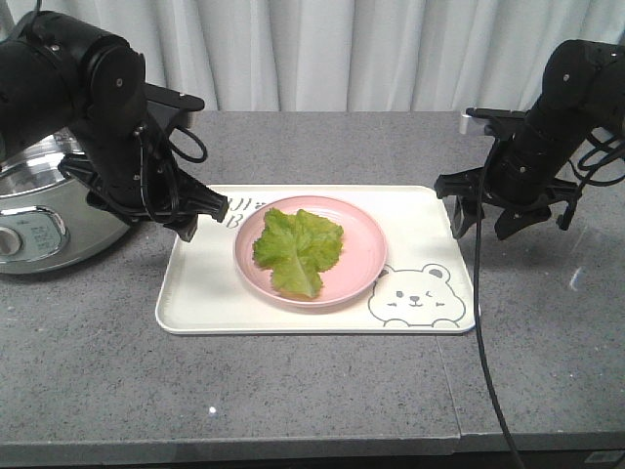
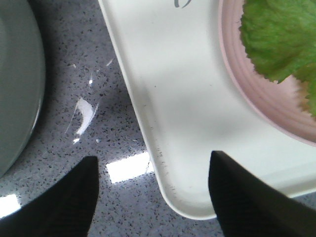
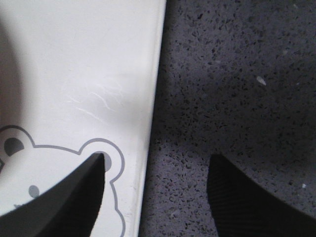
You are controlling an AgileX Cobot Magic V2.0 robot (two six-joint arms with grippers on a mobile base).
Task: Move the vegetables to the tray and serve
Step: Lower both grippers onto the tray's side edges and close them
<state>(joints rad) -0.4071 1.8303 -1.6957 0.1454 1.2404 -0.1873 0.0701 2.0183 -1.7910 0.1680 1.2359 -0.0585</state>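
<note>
Straddling the tray [image 1: 200, 298] at its two short sides, I have both pairs of fingers spread wide and clamped on nothing. My left gripper [image 2: 153, 163] has the tray's rounded corner in its gap: one matte black finger hangs over the counter [image 1: 293, 391], the other over the tray's smooth cream lip. My right gripper [image 3: 158, 160] has the straight rim running up between its fingers, with one tip over an ear of the bear drawing [image 1: 415, 296] and the other over bare stone. (Whether any tip touches the tray I cannot tell.)

The tray is a glossy cream rectangle with a low raised rim. Its grey lettering [image 1: 237, 210] is partly hidden behind my left fingers. The counter is dark grey speckled stone, polished enough to throw white glints beside those fingers.

Between my two grippers, nearer the left, a round pink plate [image 1: 363, 256] sits on the tray, shallow, with stepped rings inside its rim. In it lies the lettuce leaf [image 1: 298, 249], flat, crinkled and bright green with a pale midrib, well within the rim. Its frilled edge shows just inward of my left gripper's inner finger.

Outward of my left fingers a rounded steel pot [image 1: 39, 230] stands on the counter. A pale pleated curtain [image 1: 342, 49] hangs behind.
</note>
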